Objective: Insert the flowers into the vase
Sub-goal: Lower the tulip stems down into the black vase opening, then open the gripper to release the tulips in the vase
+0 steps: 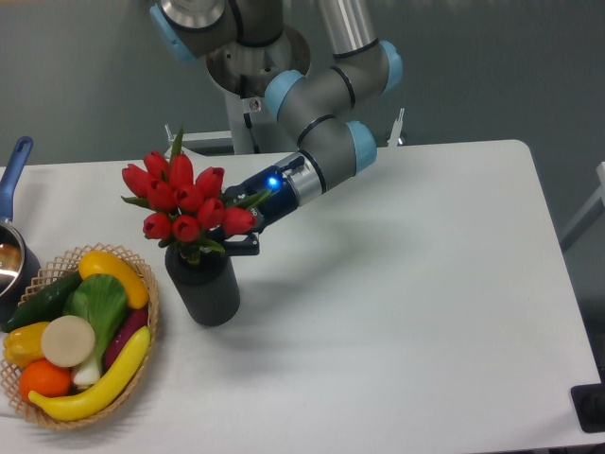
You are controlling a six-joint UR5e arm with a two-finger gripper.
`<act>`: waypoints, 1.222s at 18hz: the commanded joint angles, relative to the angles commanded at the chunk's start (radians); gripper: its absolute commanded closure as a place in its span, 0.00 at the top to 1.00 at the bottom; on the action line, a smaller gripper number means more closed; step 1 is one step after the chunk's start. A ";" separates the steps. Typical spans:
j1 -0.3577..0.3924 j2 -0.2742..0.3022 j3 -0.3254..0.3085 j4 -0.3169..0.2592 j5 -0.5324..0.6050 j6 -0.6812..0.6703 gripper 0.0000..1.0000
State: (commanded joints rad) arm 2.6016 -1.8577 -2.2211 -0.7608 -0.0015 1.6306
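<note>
A bunch of red tulips, the flowers (184, 199), stands upright with its green stems reaching down into the round mouth of the vase (204, 288), a dark matte cylinder on the white table left of centre. My gripper (233, 239) comes in from the right, just above the vase's rim, and is shut on the flowers below the buds. The buds hide most of its fingers; one black finger (244, 250) shows under the rightmost bud. The stems' lower ends are hidden inside the vase.
A wicker basket (142, 284) full of toy vegetables and fruit sits just left of the vase. A pot with a blue handle (13, 180) is at the left edge. A black object (592, 407) sits off the table's front right corner.
</note>
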 joint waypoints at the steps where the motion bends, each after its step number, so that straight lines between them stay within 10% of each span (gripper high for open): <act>1: 0.000 0.000 0.000 0.000 0.002 0.000 0.27; 9: 0.005 -0.003 0.000 -0.002 0.003 -0.006 0.98; 22: 0.040 0.006 0.001 -0.002 0.029 -0.015 1.00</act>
State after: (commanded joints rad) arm 2.6415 -1.8515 -2.2197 -0.7624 0.0275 1.6153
